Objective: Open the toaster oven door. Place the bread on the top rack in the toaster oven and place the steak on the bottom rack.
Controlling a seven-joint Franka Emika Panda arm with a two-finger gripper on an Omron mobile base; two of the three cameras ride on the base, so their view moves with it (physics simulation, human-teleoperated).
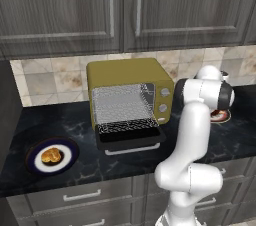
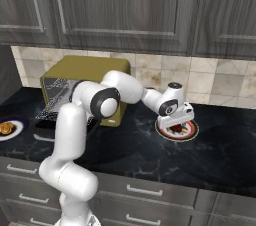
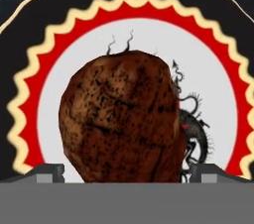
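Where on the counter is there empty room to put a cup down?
Bare dark counter lies right of the steak's plate, and between the bread's plate and the open toaster oven door. It is crowded over the steak, where the open tool hovers.

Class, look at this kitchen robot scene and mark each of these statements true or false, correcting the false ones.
1. The toaster oven door is shut. False: it hangs open, folded down in front of the toaster oven.
2. The bread lies on a blue-rimmed plate left of the oven. True.
3. The gripper is clamped on the steak. False: its jaws stand open on either side of it.
4. The steak lies on a red-and-white plate. True.
5. The bread is on the top rack. False: the rack is bare.
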